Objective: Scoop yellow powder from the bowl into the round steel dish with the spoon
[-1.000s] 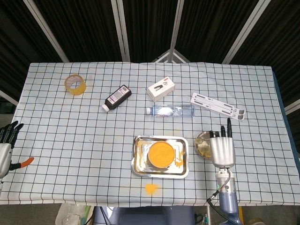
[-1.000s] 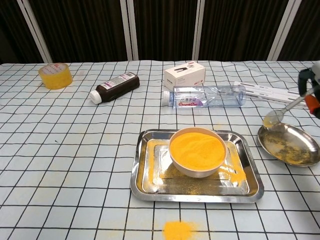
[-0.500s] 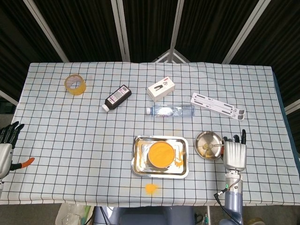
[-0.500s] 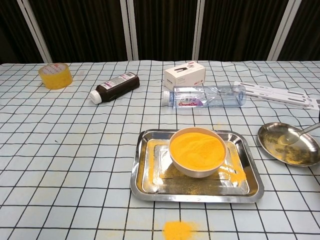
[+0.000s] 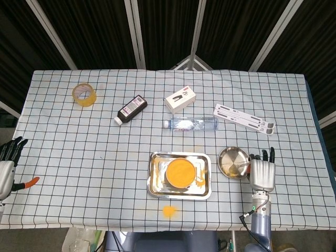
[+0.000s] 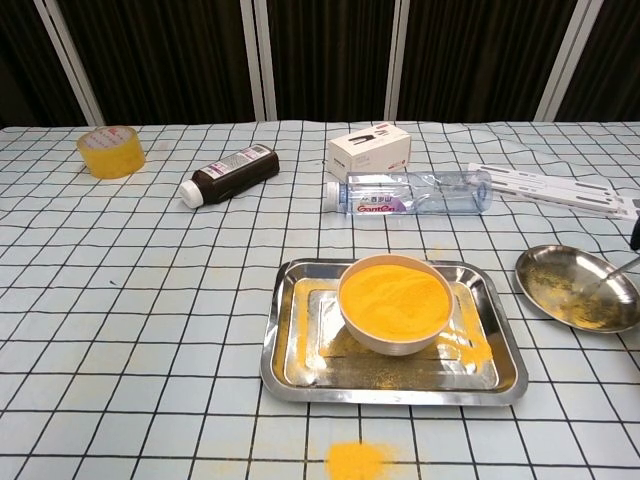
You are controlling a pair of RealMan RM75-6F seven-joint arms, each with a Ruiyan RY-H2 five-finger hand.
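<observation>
right hand (image 5: 261, 172): we are letting go of the spoon (image 5: 242, 166), fingers up | spoon: lying over the round steel dish (image 5: 231, 159), just left of our hand | bowl (image 5: 181, 172) of yellow powder: sitting in the tray (image 5: 155, 181), further left | table edge: running close behind our hand | left hand (image 5: 6, 169): idling spread at far left edge, holding nothing

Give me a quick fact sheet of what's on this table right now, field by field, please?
Bowl: full of yellow powder, standing in a steel tray
Round steel dish: right of the tray, some powder in it
Spoon: tip in the dish, handle at the right hand
Left hand: at the table's left edge, fingers apart, holding nothing
Spill: small yellow heap in front of the tray
Far side: tape roll, dark bottle, white box, water bottle, all lying apart
</observation>
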